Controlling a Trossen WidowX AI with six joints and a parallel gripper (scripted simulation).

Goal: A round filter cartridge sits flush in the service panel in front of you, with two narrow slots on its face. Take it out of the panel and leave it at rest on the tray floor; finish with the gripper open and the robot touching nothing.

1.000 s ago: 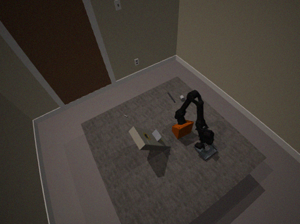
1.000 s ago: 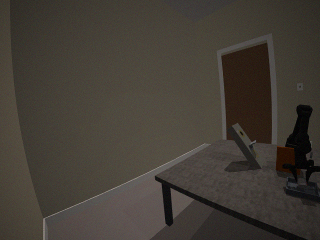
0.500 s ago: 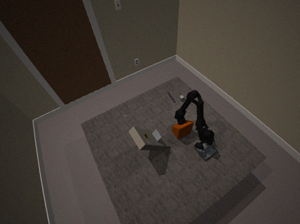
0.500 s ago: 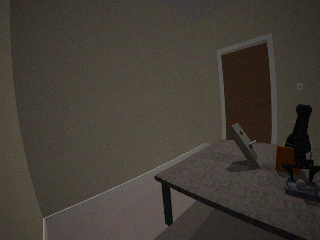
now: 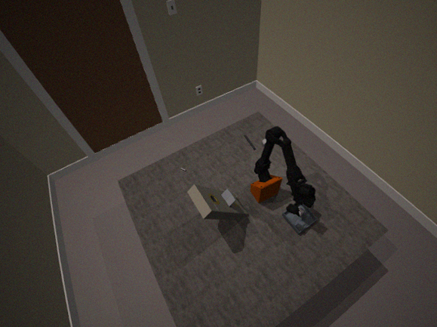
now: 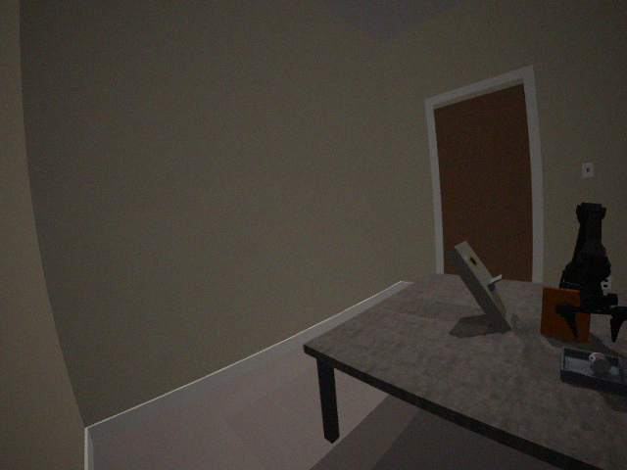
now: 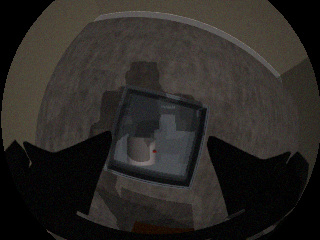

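The round pale filter cartridge (image 7: 140,150) (image 6: 599,362) (image 5: 302,212) lies inside the shallow grey-blue tray (image 7: 182,159) (image 6: 577,376) (image 5: 298,225), towards its left side in the wrist view. My gripper (image 7: 160,139) (image 6: 593,324) (image 5: 294,209) is open wide and hangs a little above the tray, with its fingers clear of the cartridge. The slanted beige service panel (image 5: 202,202) (image 6: 475,280) stands on the table to the left, with a dark hole in its face.
The arm stands by an orange block (image 5: 266,188) (image 6: 559,313) between the panel and the tray. A small pale plate (image 5: 228,197) sticks out from the panel's face. A thin dark bar (image 5: 249,142) and a tiny white piece (image 5: 182,169) lie farther back on the table.
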